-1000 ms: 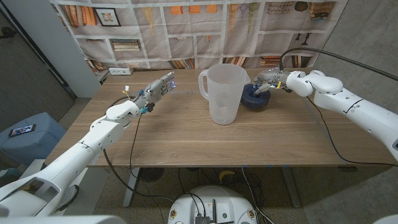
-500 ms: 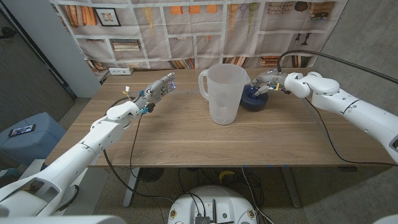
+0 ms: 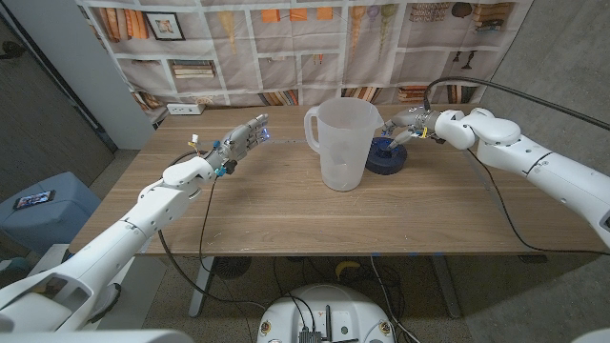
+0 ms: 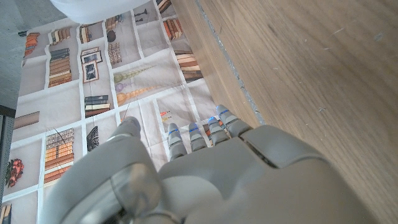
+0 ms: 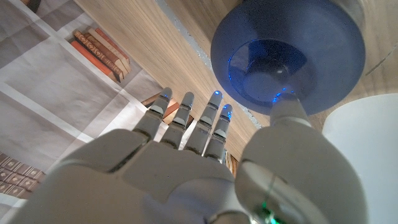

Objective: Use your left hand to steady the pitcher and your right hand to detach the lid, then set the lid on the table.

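The translucent white plastic pitcher is seen standing upright near the middle of the wooden worktop, its mouth uncovered, with the handle turned toward the far left side. The round dark blue lid is found on the worktop just beside the pitcher, on the robot's right, lying level as far as can be told. The lid is therefore judged to be already detached and set down, so that the main part of the task appears done. The right hand is held just above the lid with its fingers spread apart and nothing gripped; in the right wrist view the thumb tip is seen over the lid's rim, and whether contact is made there cannot be told. The left hand is held above the worktop well apart from the pitcher, fingers extended and parted, nothing held. What is left is judged to be only the clearing of the right hand away from the lid, should any touch remain
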`<act>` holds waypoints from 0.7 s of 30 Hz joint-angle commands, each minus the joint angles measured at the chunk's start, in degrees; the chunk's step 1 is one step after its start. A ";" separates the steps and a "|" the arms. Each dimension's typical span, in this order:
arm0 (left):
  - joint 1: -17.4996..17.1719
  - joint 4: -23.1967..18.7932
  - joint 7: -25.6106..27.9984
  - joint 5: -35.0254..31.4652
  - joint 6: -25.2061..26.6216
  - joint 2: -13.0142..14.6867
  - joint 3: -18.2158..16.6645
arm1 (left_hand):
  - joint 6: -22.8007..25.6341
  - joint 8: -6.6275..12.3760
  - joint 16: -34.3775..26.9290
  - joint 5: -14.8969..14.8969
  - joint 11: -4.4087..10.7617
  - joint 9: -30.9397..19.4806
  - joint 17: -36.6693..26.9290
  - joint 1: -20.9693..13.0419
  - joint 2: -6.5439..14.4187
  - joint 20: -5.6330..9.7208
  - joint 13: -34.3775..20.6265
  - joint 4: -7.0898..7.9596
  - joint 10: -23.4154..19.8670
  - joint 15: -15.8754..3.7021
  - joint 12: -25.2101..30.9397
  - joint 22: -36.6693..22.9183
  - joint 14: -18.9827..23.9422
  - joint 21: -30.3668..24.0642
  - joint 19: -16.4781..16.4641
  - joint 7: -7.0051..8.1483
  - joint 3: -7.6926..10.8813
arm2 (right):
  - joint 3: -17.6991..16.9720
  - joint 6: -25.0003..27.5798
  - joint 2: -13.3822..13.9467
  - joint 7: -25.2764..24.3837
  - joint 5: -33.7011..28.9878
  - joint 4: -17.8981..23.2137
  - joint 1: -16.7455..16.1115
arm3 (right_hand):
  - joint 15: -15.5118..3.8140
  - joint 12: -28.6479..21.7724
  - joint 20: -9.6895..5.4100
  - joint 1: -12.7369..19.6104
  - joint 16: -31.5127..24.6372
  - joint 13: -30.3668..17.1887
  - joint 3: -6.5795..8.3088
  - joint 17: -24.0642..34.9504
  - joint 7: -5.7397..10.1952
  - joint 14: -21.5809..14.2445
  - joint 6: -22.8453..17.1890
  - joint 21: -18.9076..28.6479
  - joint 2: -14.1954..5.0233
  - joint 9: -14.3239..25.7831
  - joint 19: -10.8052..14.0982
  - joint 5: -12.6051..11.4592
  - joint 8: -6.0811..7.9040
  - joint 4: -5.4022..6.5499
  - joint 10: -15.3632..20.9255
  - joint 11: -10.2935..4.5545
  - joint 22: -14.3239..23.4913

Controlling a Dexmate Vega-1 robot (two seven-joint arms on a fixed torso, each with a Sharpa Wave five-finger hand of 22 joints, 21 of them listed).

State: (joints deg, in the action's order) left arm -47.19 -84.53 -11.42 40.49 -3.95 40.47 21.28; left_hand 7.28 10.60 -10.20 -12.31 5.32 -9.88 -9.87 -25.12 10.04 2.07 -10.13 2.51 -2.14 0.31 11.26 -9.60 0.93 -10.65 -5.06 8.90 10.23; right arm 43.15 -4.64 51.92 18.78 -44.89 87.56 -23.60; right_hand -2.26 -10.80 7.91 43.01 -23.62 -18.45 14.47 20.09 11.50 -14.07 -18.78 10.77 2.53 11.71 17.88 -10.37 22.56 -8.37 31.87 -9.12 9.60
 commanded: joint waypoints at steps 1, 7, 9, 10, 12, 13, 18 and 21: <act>-0.18 0.54 -0.58 0.22 -0.71 0.08 -0.28 | 0.46 0.40 -0.27 -0.27 -0.10 -0.16 0.01 0.09 0.45 0.67 -0.08 -0.09 -0.38 -0.12 0.23 -0.17 0.38 -0.56 -0.62 0.13 0.66 | -1.22 0.16 0.82 2.73 1.71 2.08 -0.37 | -0.18 0.31 1.03 -1.16 1.09 0.17 -0.60 0.10 -0.67 2.16 3.22 -0.40 0.63 0.01 -1.51 -0.57 -1.78 0.28 -3.74 0.98 0.14; -0.37 -1.00 1.37 -1.47 0.12 1.02 -0.03 | -0.02 0.10 -0.02 -0.36 -0.12 -0.17 -0.01 0.26 0.59 0.68 -0.09 -0.03 0.12 -0.35 -0.02 -0.18 -0.20 -0.48 -0.55 0.06 1.17 | -1.69 -0.38 0.88 4.28 3.33 1.58 -0.03 | 2.60 0.33 1.79 -3.64 3.07 1.02 -1.53 0.08 -1.61 6.06 9.05 -0.43 1.27 -0.29 -4.25 -0.98 -5.42 0.84 -9.61 2.50 0.14; -0.37 -1.32 1.70 -1.92 0.27 1.24 0.07 | -0.10 0.05 0.01 -0.38 -0.04 -0.17 -0.01 0.30 0.60 0.71 -0.09 -0.02 0.14 -0.39 -0.03 -0.18 -0.29 -0.47 -0.55 0.02 1.25 | -1.89 -0.48 0.92 4.31 3.82 1.42 -0.08 | 3.24 0.38 1.92 -4.18 3.77 1.29 -1.74 0.03 -2.14 7.51 10.28 -0.47 1.44 -0.38 -4.96 -1.09 -6.35 0.89 -11.24 2.52 0.15; -0.58 -1.05 2.03 -1.97 -0.94 0.58 -0.09 | -0.15 0.02 0.03 -0.38 -0.01 -0.17 -0.01 0.32 0.60 0.68 -0.09 -0.02 0.24 -0.39 -0.07 -0.18 -0.32 -0.45 -0.51 -0.05 1.32 | -2.32 -0.70 1.00 4.18 4.89 1.03 -0.23 | 3.76 0.45 1.84 -4.68 4.24 1.49 -1.93 -0.01 -2.24 8.44 10.79 -0.60 1.58 -0.44 -5.78 -1.16 -6.88 0.99 -12.58 2.88 0.15; -0.54 -1.51 2.33 -2.40 -0.47 0.95 0.06 | -0.13 0.02 0.03 -0.40 -0.01 -0.17 -0.02 0.37 0.59 0.70 -0.09 -0.01 0.24 -0.39 -0.07 -0.18 -0.34 -0.44 -0.50 -0.04 1.41 | -3.04 -1.45 1.09 3.16 6.61 0.18 -0.56 | 4.18 0.42 1.47 -5.45 4.96 1.82 -2.20 -0.10 -2.17 9.89 11.49 -0.60 1.70 -0.53 -6.72 -1.23 -7.61 1.15 -14.08 3.16 0.16; -0.51 -1.73 2.46 -2.53 -0.15 1.12 0.12 | -0.13 0.01 0.02 -0.40 0.02 -0.17 -0.02 0.39 0.59 0.71 -0.08 0.00 0.19 -0.43 -0.05 -0.18 -0.34 -0.43 -0.51 -0.08 1.46 | -3.52 -2.10 1.10 2.47 7.94 -0.53 -0.76 | 4.27 0.40 1.10 -5.81 5.13 1.96 -2.30 -0.15 -2.09 10.13 11.89 -0.65 1.72 -0.56 -7.23 -1.25 -7.95 1.25 -14.61 3.29 0.16; -0.25 -1.03 2.28 -2.70 -1.08 0.64 0.13 | -0.05 0.01 0.02 -0.43 -0.04 -0.17 -0.02 0.51 0.57 0.69 -0.08 0.02 0.04 -0.40 0.00 -0.18 -0.36 -0.42 -0.51 -0.11 1.69 | -7.24 -7.15 0.13 -3.81 18.34 -6.71 -2.70 | 4.62 0.12 -0.74 -6.54 5.91 2.44 -2.18 -0.38 -2.24 11.56 11.18 -0.64 0.88 -0.63 -8.28 -1.00 -8.16 1.58 -15.21 3.61 0.17; -0.23 -0.48 2.18 -2.99 -2.11 0.40 0.06 | 0.03 0.03 0.02 -0.44 -0.08 -0.16 -0.02 0.58 0.55 0.72 -0.08 0.03 0.00 -0.37 0.01 -0.19 -0.37 -0.43 -0.56 -0.13 1.84 | -8.57 -8.81 -0.79 -5.83 23.18 -9.87 -3.29 | 3.84 0.10 -1.36 -6.77 6.27 2.70 -2.01 -0.51 -2.25 12.21 10.77 -0.49 0.27 -0.66 -8.36 -0.79 -8.22 1.73 -15.56 3.80 0.17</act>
State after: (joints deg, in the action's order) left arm -47.50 -85.42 -9.83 38.65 -4.47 41.18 21.19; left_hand 7.27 10.59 -10.20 -12.62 5.32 -9.89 -9.88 -24.67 10.49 2.06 -10.14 2.49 -2.14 0.09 11.26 -9.60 0.71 -10.65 -5.05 8.90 11.53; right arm 39.08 -6.79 52.61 20.43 -37.86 85.69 -24.83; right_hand 2.02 -10.36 7.54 36.63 -17.61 -15.82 12.20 19.65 9.21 -2.20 -7.44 10.16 3.74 10.91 9.37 -11.07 14.38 -7.02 16.76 -5.43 9.60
